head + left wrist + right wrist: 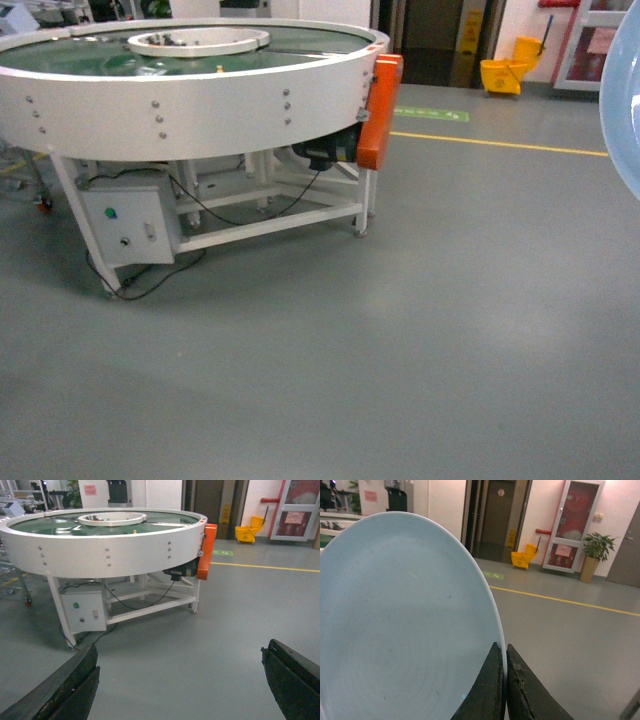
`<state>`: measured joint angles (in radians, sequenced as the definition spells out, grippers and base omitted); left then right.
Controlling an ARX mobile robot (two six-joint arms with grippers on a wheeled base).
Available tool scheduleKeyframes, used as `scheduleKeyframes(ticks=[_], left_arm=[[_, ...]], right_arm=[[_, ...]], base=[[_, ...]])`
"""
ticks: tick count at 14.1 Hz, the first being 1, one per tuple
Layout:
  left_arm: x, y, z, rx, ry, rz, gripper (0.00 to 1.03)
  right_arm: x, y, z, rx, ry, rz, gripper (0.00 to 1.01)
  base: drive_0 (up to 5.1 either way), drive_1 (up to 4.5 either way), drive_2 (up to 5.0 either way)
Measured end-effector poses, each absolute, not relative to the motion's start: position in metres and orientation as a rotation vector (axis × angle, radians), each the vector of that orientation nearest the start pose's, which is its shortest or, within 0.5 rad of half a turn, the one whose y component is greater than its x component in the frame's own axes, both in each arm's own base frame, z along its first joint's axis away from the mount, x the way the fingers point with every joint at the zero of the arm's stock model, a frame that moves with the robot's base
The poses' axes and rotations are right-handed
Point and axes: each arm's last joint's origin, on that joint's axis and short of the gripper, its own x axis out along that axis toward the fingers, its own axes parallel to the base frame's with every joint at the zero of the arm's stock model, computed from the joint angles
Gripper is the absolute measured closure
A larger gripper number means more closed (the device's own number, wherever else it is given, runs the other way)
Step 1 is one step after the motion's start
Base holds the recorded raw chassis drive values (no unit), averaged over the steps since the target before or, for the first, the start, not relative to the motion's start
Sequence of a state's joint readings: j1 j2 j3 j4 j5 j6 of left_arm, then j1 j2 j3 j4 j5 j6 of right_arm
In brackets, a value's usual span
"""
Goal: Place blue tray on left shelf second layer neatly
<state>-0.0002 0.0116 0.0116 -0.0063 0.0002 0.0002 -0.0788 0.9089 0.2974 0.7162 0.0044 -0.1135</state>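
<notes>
The pale blue tray (400, 625) fills the left half of the right wrist view, held on edge. My right gripper (504, 652) is shut on its rim, one black finger on each side. In the head view only a curved slice of the blue tray (625, 100) shows at the right edge, raised above the floor. My left gripper (180, 665) is open with nothing between its black fingers (75, 680), over bare grey floor. The left shelf is out of view.
A white round conveyor table (190, 100) with a green top stands at the left on a white frame, with an orange motor cover (380, 110) and a control box (130, 220). A yellow mop bucket (505, 72) and a yellow floor line (500, 145) lie beyond.
</notes>
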Motion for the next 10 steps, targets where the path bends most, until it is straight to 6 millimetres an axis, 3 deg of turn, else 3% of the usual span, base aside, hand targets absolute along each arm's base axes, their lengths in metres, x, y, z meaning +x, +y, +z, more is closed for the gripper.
scheduleKeyframes(ticks=[10], left_arm=[[0.0977,0.0000,0.1661,0.000,0.004,0.000,0.05]], right_arm=[[0.1882,-0.0150,0.2308,-0.117,-0.104,-0.089,0.99]], base=[[2.5,-0.91,-6.1]])
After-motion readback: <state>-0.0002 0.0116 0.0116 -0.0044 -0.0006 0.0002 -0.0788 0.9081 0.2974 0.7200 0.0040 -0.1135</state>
